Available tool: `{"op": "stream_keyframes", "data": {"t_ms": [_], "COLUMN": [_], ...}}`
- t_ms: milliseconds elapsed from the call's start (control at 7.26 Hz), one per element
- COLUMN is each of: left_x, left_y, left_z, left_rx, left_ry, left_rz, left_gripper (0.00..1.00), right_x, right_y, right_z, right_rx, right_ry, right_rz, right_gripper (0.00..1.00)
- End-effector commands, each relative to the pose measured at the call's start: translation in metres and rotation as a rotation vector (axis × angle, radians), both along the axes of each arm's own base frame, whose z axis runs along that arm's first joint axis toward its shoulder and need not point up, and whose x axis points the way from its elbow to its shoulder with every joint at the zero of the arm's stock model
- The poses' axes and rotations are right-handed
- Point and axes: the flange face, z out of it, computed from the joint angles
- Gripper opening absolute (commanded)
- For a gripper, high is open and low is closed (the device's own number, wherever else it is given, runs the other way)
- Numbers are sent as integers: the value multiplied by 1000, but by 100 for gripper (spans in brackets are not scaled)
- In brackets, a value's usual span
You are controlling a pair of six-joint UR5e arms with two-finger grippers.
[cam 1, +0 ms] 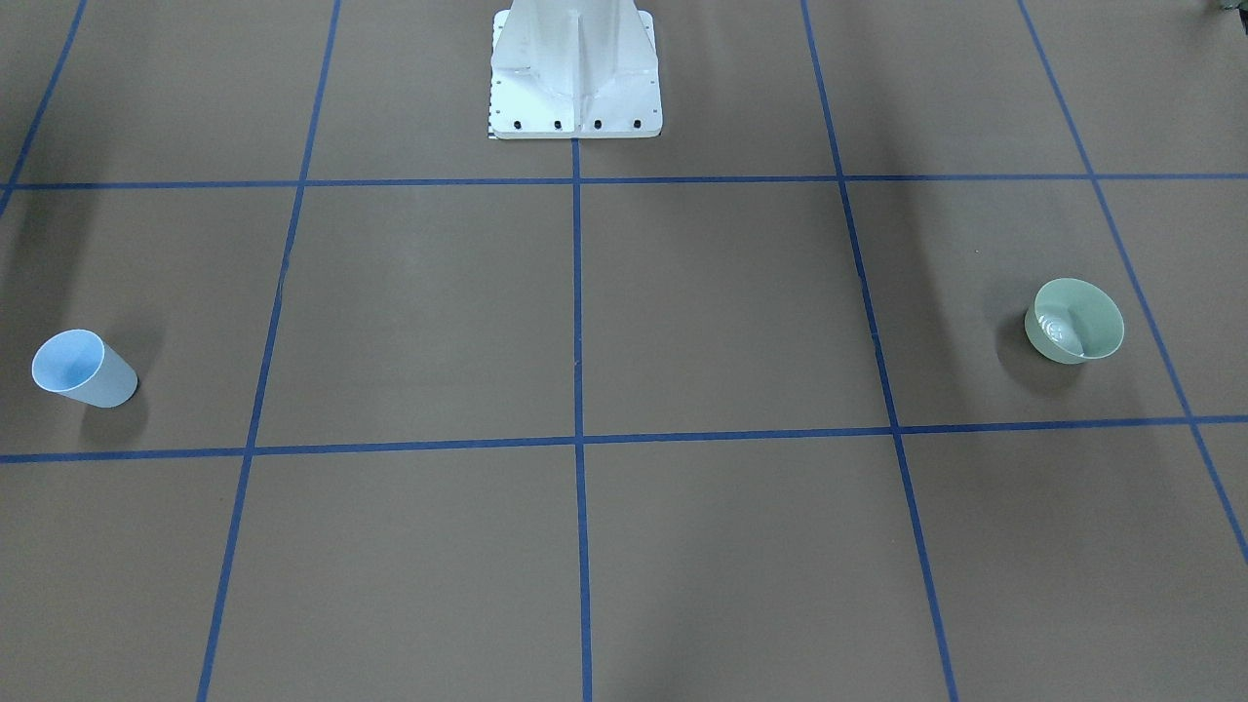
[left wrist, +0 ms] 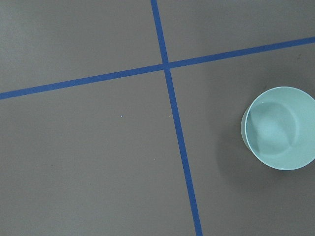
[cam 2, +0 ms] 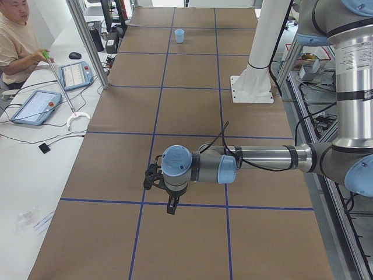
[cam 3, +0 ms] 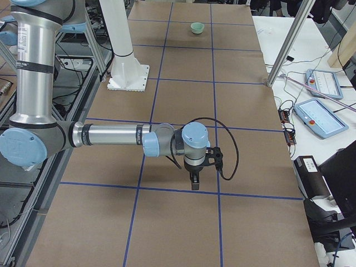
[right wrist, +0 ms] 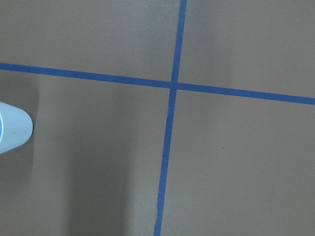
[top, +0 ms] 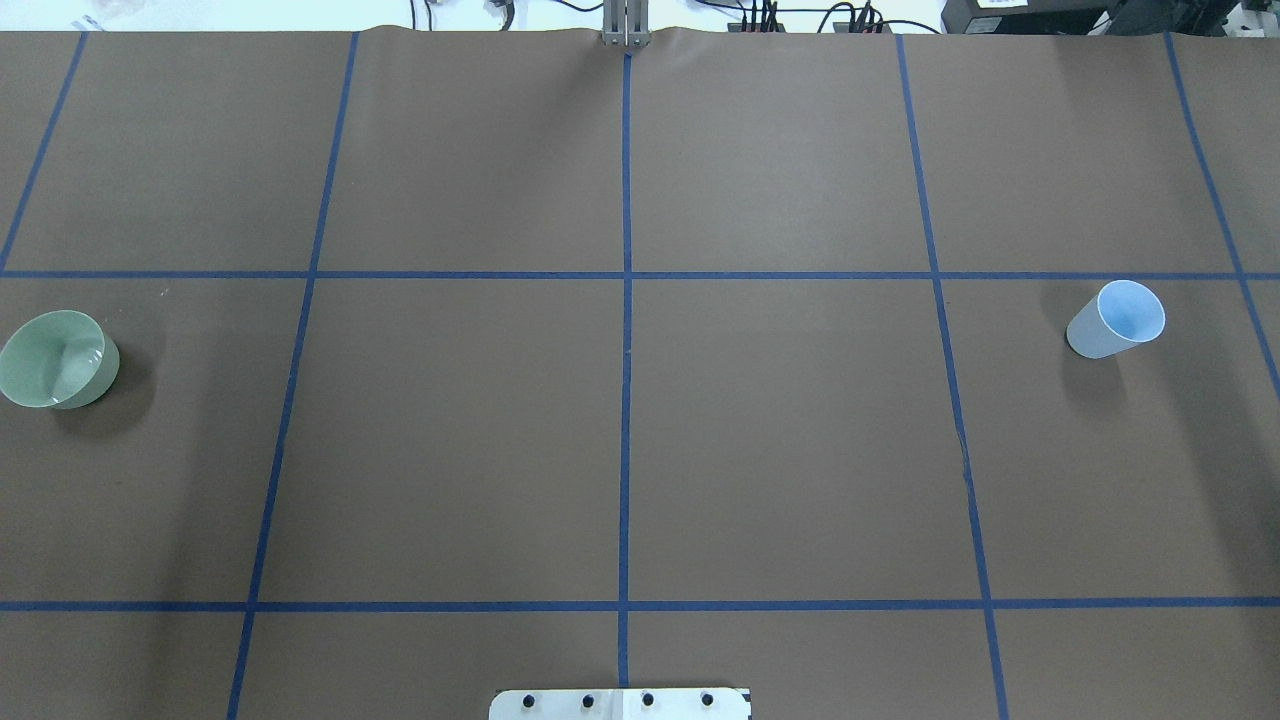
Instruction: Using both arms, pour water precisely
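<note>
One table (top: 780,450), largest of all, covered in a brown sheet and ruled into squares by blue tape lines (top: 626,400). One white bolted pedestal (cam 1: 575,88), at twelve o'clock in the front-facing view and at six o'clock in the overhead view.

Two arms, alike, of grey tube with light-blue joint caps. Left arm (cam 2: 262,157) near and large from the table's left end, forearm stretched level over the sheet, wrist turned down. Right arm (cam 3: 111,135) near and large from the right end, posed the same way.

One operator (cam 2: 14,41) at ten o'clock of the left-end view, beside the table, holding a long grabber stick (cam 2: 61,87). Two teach pendants (cam 2: 35,107) lying on the white side bench near him.

Two grippers, one per arm: left gripper (cam 2: 173,209) and right gripper (cam 3: 194,185), both black, pointing straight down above the sheet. Seen only from the table ends, so cannot tell of either whether the fingers are spread or pressed together.

Two containers, well apart, at opposite ends of the table. One mint-green bowl (top: 60,358), upright at nine o'clock of the overhead view, and at three o'clock of the left wrist view. One pale blue cup (top: 1118,320), mouth up, at three o'clock of the overhead view, with only a sliver of it at nine o'clock of the right wrist view. Cannot tell what the cup holds.

Smallest, the water (cam 1: 1056,327): clear, lying low in the bowl, shown only by faint ripples and white glints.
</note>
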Motion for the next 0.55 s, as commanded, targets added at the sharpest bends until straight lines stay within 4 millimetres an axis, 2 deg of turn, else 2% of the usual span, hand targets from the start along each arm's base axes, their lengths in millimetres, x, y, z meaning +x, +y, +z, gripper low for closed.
{"op": "stream_keyframes", "data": {"t_ms": [0, 413], "left_x": [0, 2], "left_y": [0, 1], "left_z": [-2, 4], "left_rx": [6, -8], "left_ry": [0, -1], "left_rz": [1, 3], "left_gripper": [100, 100], "right_x": [0, -1], "right_y": [0, -1], "right_z": [-10, -17], "right_rx": [20, 33], "right_ry": [-5, -5], "right_rz": [0, 0], "right_gripper": [100, 100]}}
